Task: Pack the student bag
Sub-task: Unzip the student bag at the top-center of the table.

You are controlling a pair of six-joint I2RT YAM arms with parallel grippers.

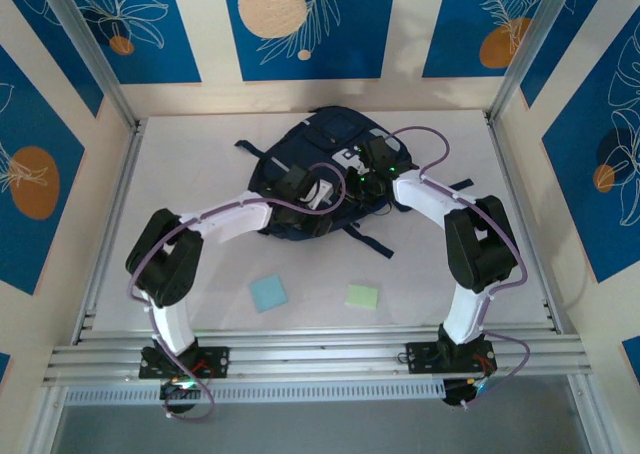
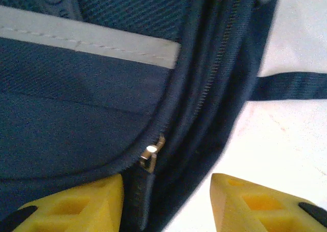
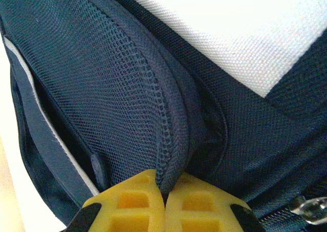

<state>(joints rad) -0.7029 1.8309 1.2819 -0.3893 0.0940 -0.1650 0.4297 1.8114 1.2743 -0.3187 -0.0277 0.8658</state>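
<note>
At the bottom centre of the right wrist view, the right pincer [image 3: 164, 193] is seen closed. Its 2 yellow fingertips [image 3: 127, 204] are pressed together on a raised ridge of dark mesh and seam of the student bag [image 3: 102, 89]. A white fabric panel [image 3: 230, 27] is seen at the upper right of that frame.

Along the bottom edge of the left wrist view, the left pincer [image 2: 166, 209] is seen open, its jaws held apart. The bag's zipped edge lies between them: the left-hand finger is touching the navy fabric, while the right-hand one is parted from it by bare white table [image 2: 296, 145]. A small metal zip pull [image 2: 150, 156] is seen just above the gap, a light grey stripe [image 2: 92, 40] across the upper left, and a black strap [image 2: 291, 86] at the right.

From above, the bag is seen lying in the upper middle of the frame, with both pincers set on its lower part. A blue paper square [image 1: 268, 293] and a green paper square [image 1: 362, 296] are seen lower down, well apart from the bag.
</note>
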